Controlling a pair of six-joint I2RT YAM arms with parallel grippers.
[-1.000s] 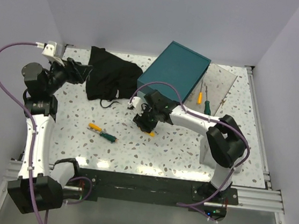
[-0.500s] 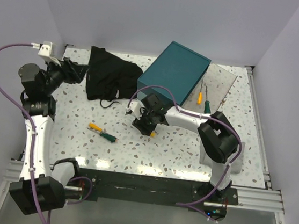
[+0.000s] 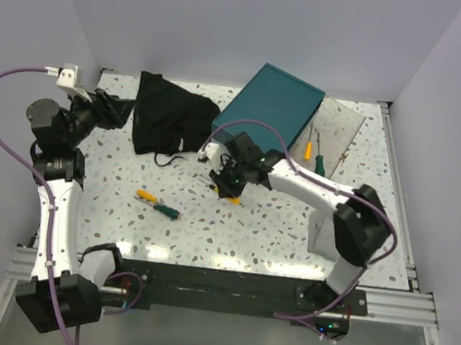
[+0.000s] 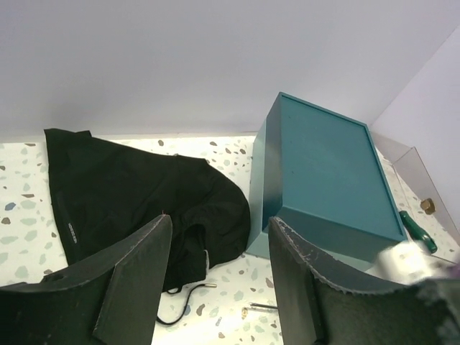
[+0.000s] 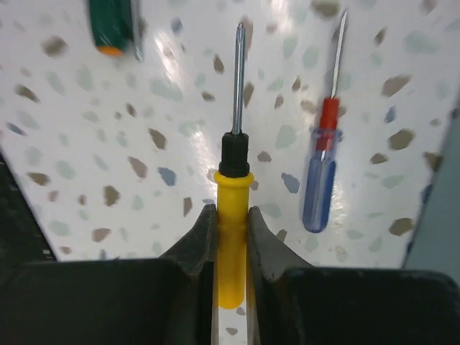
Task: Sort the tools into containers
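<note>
Between the fingers of my right pincer (image 5: pixel 229 213): one yellow screwdriver (image 5: pixel 231 192), clamped narrow across the handle just behind its black collar. I cannot tell whether it is clear of the table (image 3: pixel 291 229) yet.

- Long axis: in line with the pincer, handle end back toward the wrist, shaft and tip pointing straight ahead.
- Just right of the pincer: blue-and-red screwdriver (image 5: pixel 321 172), flat on the table and roughly parallel to the held one, apart from it.
- Ahead and left of the pincer: green-and-orange screwdriver (image 5: pixel 112 24), only its handle end in the wrist view.
- Behind the pincer, back along its own arm and off to the side: clear box (image 3: pixel 346 126), with what look like two screwdrivers inside.
- Close beside the pincer's wrist: teal case (image 3: pixel 271 106), lid shut.
- Left pincer (image 4: pixel 219 228): wide, holding nothing, hanging well apart from the held tool and looking over the black bag (image 4: pixel 136 187).

My judgement: the move turns on the tip pointing away from the clear box. The right arm is the nearer one, and I would swing back round past the case corner to reach it.
</note>
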